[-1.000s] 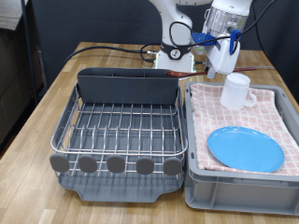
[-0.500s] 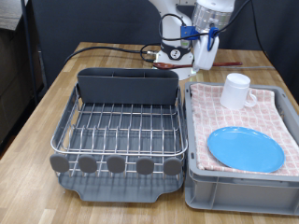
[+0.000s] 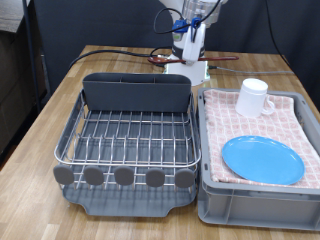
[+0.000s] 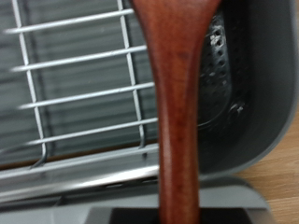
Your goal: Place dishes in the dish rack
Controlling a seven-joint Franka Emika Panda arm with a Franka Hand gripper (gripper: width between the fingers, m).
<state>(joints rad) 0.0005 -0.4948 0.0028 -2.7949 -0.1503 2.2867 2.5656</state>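
Exterior and wrist views of one moment in loading the dish rack. The tool (image 3: 192, 38) hangs high above the far edge of the bench (image 3: 40, 120), over the tall grey back compartment (image 3: 137, 92) of the dish rack (image 3: 125, 140). In the wrist view a reddish-brown wooden spoon (image 4: 177, 103) runs straight out from between the fingers, its broad end over the perforated grey compartment and the silver wire grid (image 4: 75, 84). The fingertips show at the bottom edge of that view, on either side of the spoon, so the tool is judged closed around the spoon's handle, though the contact is not shown. In the exterior view the spoon can be seen, held crosswise.

The round light-blue plate (image 3: 262, 159) and the white handled mug (image 3: 253, 97) lie on the pink checked cloth in the grey crate (image 3: 255, 200), to the right of the rack; neither is in the rack, and the wire grid holds nothing.

Hazards, as a judgement: the spoon sticks out sideways from the grip, so a slight tilt could bring its end against the compartment wall or a wire and twist it in the grasp. Released from this height, it could bounce out onto the bench.
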